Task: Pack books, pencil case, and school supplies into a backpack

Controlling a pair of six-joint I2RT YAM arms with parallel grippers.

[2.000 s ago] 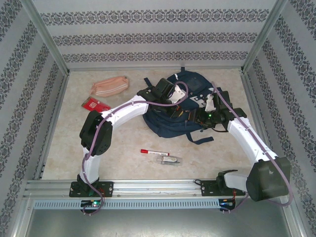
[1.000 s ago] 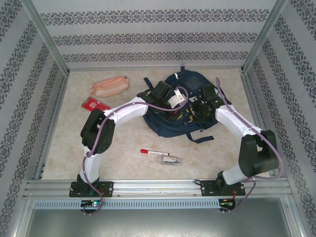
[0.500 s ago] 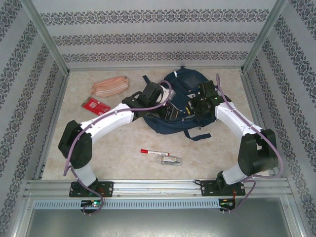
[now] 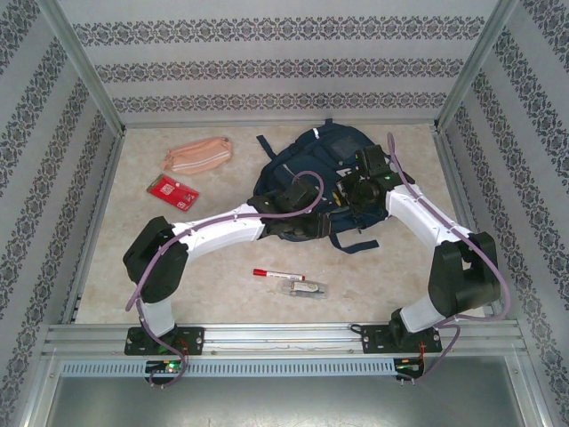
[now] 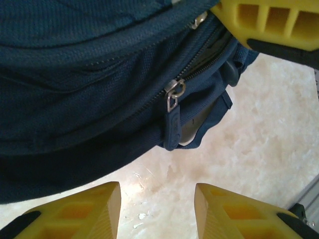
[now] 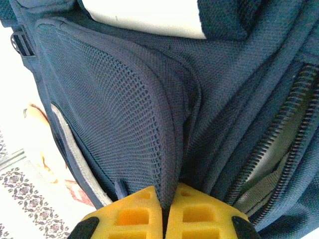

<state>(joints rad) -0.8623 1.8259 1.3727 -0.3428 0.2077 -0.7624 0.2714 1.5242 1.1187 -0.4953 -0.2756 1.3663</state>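
The navy backpack (image 4: 324, 151) lies flat at the back middle of the tabletop (image 4: 222, 294), one zip partly open, with dark straps trailing nearward. The salmon-pink pencil case (image 4: 197, 156) lies to its left, with the red packet (image 4: 172, 189) just nearer. The red-capped white marker (image 4: 278, 274) and the clear-wrapped item (image 4: 305, 288) lie together in front.

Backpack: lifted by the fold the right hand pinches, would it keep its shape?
Probably not: the backpack lies slumped and creased, so it likely sags. The pinched mesh panel looks soft; the right hand may only stretch it.
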